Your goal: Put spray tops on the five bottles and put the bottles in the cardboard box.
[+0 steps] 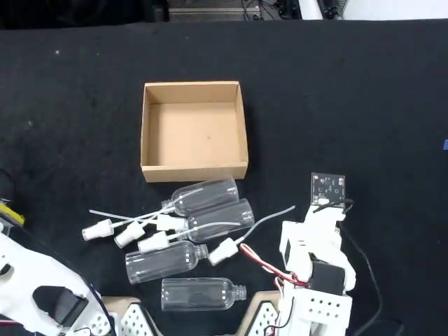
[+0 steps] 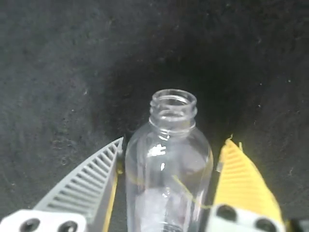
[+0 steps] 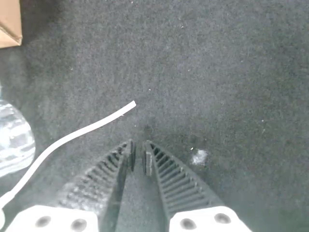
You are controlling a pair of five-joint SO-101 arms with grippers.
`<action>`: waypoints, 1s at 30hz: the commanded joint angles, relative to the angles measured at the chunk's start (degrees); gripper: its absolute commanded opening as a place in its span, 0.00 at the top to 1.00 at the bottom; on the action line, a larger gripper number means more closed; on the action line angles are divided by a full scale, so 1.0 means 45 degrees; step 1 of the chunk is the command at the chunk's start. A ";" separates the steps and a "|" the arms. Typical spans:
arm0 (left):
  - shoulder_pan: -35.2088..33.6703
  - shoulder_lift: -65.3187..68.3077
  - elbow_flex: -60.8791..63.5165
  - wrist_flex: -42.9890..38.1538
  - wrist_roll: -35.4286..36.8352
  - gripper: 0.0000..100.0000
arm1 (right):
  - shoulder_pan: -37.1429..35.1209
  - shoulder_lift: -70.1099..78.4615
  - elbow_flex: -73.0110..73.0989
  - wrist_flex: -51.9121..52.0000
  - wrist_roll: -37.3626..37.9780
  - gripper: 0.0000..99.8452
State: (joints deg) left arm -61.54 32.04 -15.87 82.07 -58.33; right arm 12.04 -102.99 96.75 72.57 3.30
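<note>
"Gripping anything on the left?"

"Not yet. The left gripper's [image 2: 175,142] jaws are still closing around an uncapped bottle [image 2: 169,164], neck free. The right gripper [image 3: 138,147] is all but closed and empty, just beside a tube [image 3: 72,137]."

"So, the capping?"

"Open wide, take that spray top [image 1: 224,250] by its head, and feed the tube straight into the neck. The box [image 1: 194,170] waits beyond."
</note>
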 commanded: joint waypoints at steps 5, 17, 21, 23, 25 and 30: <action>0.0147 -0.0234 -0.0440 0.0000 -0.0586 0.81 | 0.0098 -0.1201 -0.0068 0.0137 0.0059 0.99; 0.0674 -0.1778 -0.2022 0.3438 -0.0527 0.97 | 0.0098 -0.1221 -0.0068 -0.0059 0.0059 0.99; 0.0987 -0.3360 -0.1729 0.4044 0.0098 0.97 | 0.0098 -0.1221 -0.0068 -0.0957 0.0059 0.99; 0.0987 -0.4142 -0.1338 0.3849 0.0899 0.97 | 0.0098 -0.1221 -0.0088 -0.1680 0.0098 0.99; 0.1006 -0.4943 -0.0869 0.3810 0.1524 0.97 | 0.0098 -0.1221 -0.0088 -0.2598 0.0781 0.99; 0.1006 -0.6818 0.1006 0.3341 0.3458 0.97 | 0.0274 -0.1201 -0.0166 -0.4337 0.5216 0.99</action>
State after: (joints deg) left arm -57.85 8.75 -14.37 98.77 -47.87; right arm 12.04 -102.99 96.75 57.71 15.96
